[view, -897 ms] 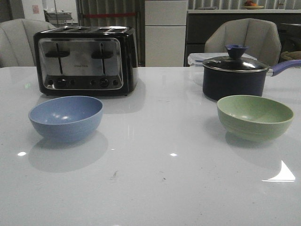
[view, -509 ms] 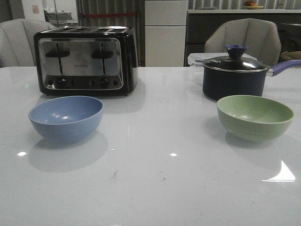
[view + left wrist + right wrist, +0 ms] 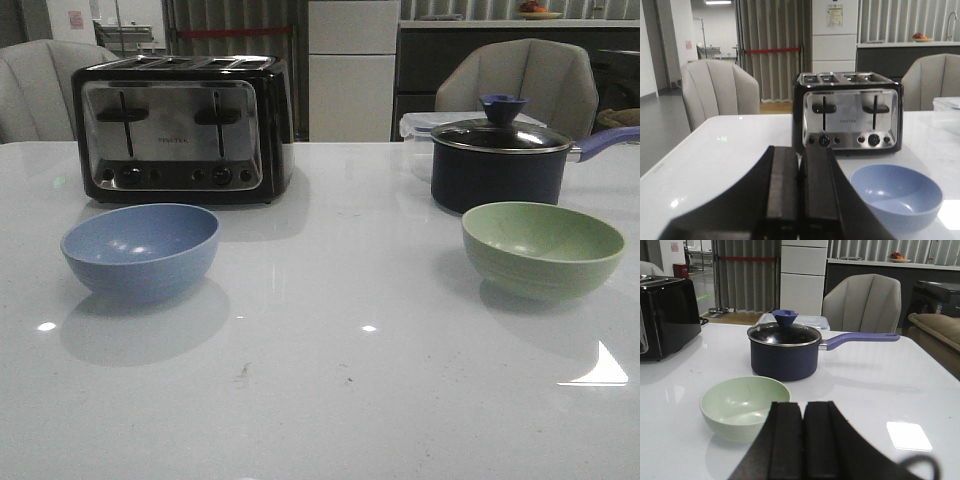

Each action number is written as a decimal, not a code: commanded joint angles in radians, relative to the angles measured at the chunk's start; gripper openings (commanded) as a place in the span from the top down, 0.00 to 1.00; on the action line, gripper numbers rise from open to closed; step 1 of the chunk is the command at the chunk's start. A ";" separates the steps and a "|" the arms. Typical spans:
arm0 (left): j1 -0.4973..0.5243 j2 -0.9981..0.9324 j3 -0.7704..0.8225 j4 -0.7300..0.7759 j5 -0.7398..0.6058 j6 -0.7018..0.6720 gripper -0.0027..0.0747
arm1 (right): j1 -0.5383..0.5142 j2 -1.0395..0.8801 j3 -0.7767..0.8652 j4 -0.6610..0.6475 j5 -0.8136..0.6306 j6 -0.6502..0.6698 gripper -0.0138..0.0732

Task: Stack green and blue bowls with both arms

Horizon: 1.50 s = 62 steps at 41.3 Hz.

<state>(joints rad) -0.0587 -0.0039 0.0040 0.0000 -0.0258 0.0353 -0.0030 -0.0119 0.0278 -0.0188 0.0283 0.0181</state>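
- So, the blue bowl (image 3: 140, 251) sits at about 9 o'clock on the white table (image 3: 330, 400), and the green bowl (image 3: 542, 248) at about 3 o'clock, well apart, both upright and empty.
- Each bowl lies on its own arm's side, which I judge suits a two-arm pick before one is nested in the other; no stacking is done yet.
- The four-slot toaster (image 3: 183, 127) stands just behind the blue bowl, toward 11 o'clock; the lidded saucepan (image 3: 500, 160) stands just behind the green bowl, toward 1 o'clock, its purple handle pointing right.
- The left gripper (image 3: 800, 200) has its pads nearly together and holds nothing, with the blue bowl (image 3: 896, 196) just ahead and to one side.
- The right gripper (image 3: 803, 445) is likewise nearly closed and empty, the green bowl (image 3: 745, 407) close before it.
- Neither arm appears in the front view.
- Both jaws must spread before taking a rim.
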 commanded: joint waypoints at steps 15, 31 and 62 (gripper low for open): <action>0.000 0.052 -0.337 -0.005 0.146 -0.002 0.85 | 0.006 0.065 -0.397 -0.005 0.172 -0.002 0.78; 0.000 0.342 -0.630 -0.013 0.438 -0.002 0.85 | 0.006 0.406 -0.646 -0.005 0.462 -0.002 0.78; 0.000 0.572 -0.613 -0.013 0.567 0.013 0.68 | 0.006 0.859 -0.648 -0.005 0.507 -0.002 0.44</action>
<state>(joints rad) -0.0587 0.5521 -0.5814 -0.0064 0.6056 0.0421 0.0011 0.8074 -0.5808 -0.0188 0.6129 0.0181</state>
